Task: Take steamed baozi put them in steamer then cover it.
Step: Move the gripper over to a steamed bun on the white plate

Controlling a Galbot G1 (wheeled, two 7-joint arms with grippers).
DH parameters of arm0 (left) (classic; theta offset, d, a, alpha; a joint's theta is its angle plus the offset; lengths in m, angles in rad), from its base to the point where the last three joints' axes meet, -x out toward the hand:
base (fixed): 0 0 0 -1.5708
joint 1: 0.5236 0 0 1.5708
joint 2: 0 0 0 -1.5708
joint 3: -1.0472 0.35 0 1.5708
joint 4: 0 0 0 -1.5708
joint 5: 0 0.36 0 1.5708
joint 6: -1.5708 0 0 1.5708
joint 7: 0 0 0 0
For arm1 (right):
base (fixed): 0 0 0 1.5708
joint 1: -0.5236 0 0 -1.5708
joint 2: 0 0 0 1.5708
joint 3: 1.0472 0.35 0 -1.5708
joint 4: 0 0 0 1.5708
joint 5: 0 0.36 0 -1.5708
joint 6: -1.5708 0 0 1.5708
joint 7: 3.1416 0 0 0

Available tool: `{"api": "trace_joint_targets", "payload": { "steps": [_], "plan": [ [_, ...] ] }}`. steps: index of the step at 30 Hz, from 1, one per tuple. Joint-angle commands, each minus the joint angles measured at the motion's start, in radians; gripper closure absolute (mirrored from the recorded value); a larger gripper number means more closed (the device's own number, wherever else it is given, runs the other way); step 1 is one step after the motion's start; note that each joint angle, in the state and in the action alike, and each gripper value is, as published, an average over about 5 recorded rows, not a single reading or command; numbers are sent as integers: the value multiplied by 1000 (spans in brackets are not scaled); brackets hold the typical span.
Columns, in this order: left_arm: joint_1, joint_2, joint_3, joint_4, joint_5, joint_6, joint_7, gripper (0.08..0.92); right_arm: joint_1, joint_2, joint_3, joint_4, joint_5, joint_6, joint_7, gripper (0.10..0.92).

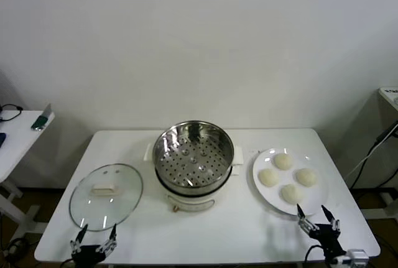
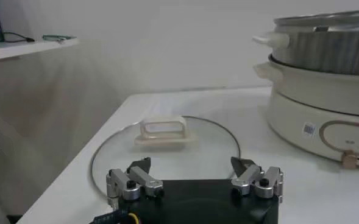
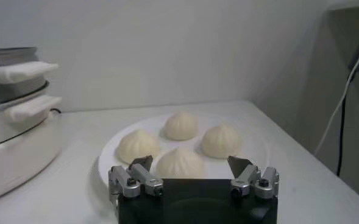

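Note:
Several cream-white steamed baozi lie on a white plate at the table's right. The steel steamer stands uncovered mid-table, its perforated tray bare. The glass cover with a cream handle lies flat at the left. My left gripper stands open at the table's front edge, just short of the cover. My right gripper is open at the front right, just before the plate, holding nothing.
A white side table with small items stands off to the left. Cables hang at the far right beside another surface. The white table has bare room in front of the steamer.

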Motion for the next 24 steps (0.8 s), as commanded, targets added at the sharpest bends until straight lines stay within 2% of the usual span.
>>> {"api": "trace_joint_targets", "payload": {
  "steps": [1, 8, 11, 17, 20, 24],
  "plan": [
    [1, -3, 7, -8, 9, -1, 5, 177, 353, -138, -31, -69, -186, -228, -112, 203],
    [3, -19, 24, -15, 28, -7, 11, 177, 812, -402, -356, -250, -244, -339, -368, 203],
    [2, -28, 28, -17, 32, -9, 10, 177, 1019, -512, -583, -315, -266, -330, -539, 203],
    [3, -44, 32, -23, 35, -10, 10, 177, 1403, -634, -1044, -475, -473, -86, -977, 203],
    [6, -46, 31, -30, 37, -9, 10, 177, 1551, -638, -1228, -554, -539, 2, -1116, 203],
    [7, -45, 29, -33, 40, -8, 12, 177, 1739, -600, -1457, -654, -578, 71, -1209, 203]
  ]
}}
